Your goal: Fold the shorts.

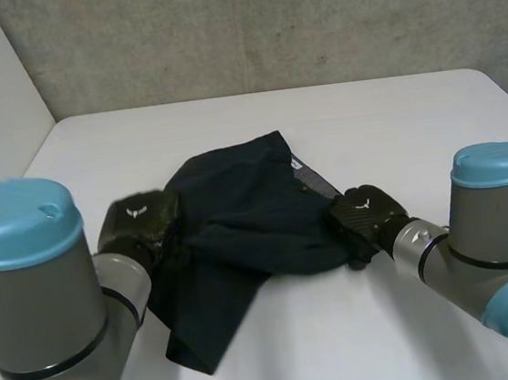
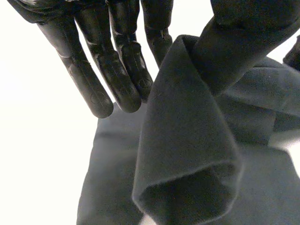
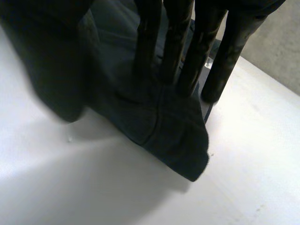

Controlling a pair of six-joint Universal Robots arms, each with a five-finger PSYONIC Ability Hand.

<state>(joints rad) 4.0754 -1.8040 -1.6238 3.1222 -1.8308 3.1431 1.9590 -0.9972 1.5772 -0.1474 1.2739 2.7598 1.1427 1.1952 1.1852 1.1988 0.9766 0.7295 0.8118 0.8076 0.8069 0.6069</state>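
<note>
Dark navy shorts (image 1: 239,219) lie crumpled in the middle of the white table (image 1: 365,113), one leg trailing toward the front. My left hand (image 1: 138,223) is at the shorts' left edge. In the left wrist view a fold of the shorts (image 2: 187,154) rises between the thumb and the straight fingers (image 2: 119,70), pinched there. My right hand (image 1: 364,217) is at the shorts' right edge. In the right wrist view its straight fingers (image 3: 176,42) stand with their tips on the cloth (image 3: 168,126) near a corner, the thumb apart beside them.
A grey concrete wall (image 1: 263,24) runs behind the table's far edge. Bare tabletop surrounds the shorts on every side.
</note>
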